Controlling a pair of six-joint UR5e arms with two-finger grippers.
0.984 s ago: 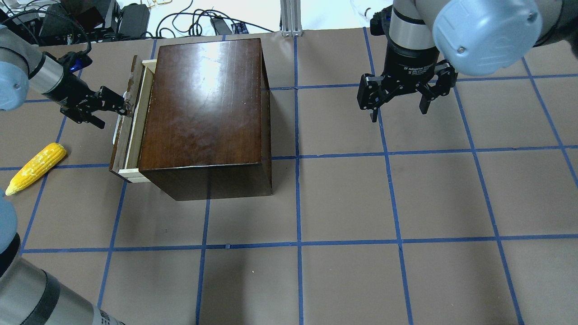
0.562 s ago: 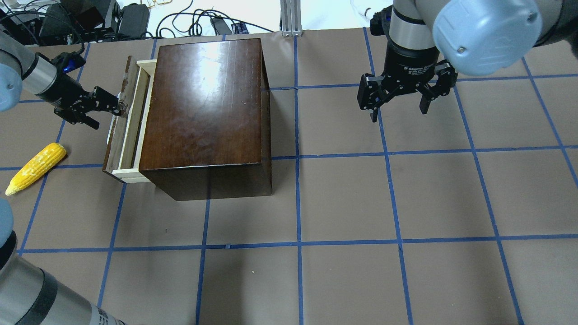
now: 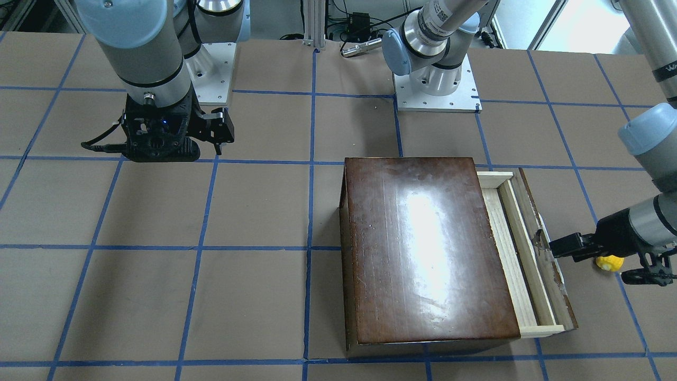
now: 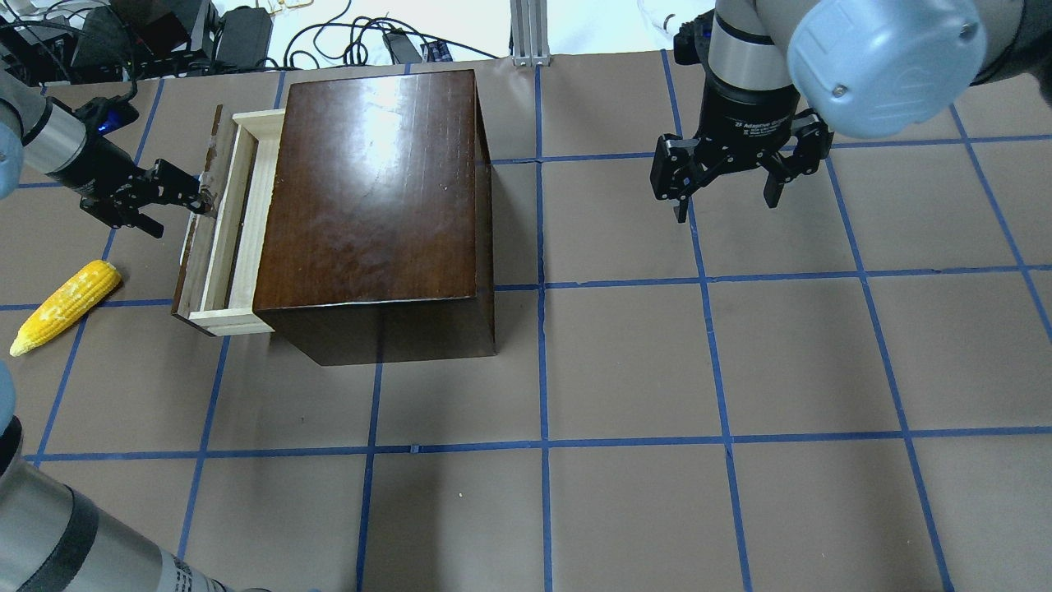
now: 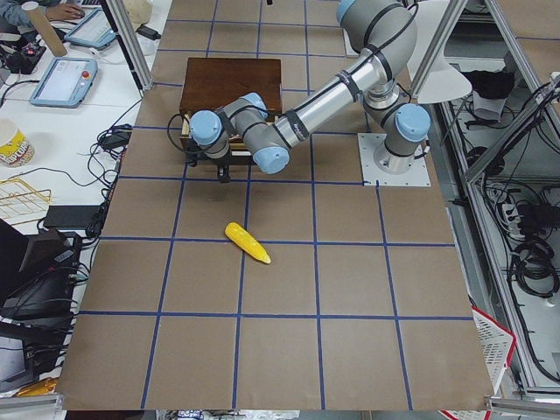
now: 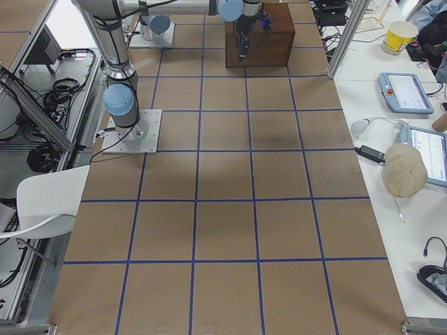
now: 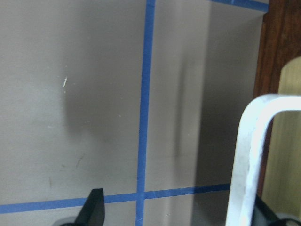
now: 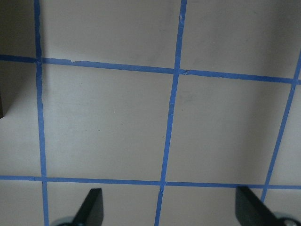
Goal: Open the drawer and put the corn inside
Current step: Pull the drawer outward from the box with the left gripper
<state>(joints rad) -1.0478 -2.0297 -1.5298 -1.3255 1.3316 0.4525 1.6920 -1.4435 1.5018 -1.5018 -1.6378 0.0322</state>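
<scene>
The glossy dark-brown box stands at the table's far left. Its drawer of pale wood is partly pulled out to the left, with the worn front panel outermost; it also shows in the front-facing view. My left gripper is open, and one finger is hooked at the pale metal handle on the panel. The yellow corn lies on the table left of the drawer, below my left gripper and apart from it. My right gripper is open and empty, above the table at the far right.
Blue tape lines grid the brown table. Cables and equipment lie past the far edge behind the box. The two arm bases stand on the robot's side of the table.
My left gripper has moved left with its finger at the handle, and the drawer has slid further out of the box. The corn and the right arm have not moved.
</scene>
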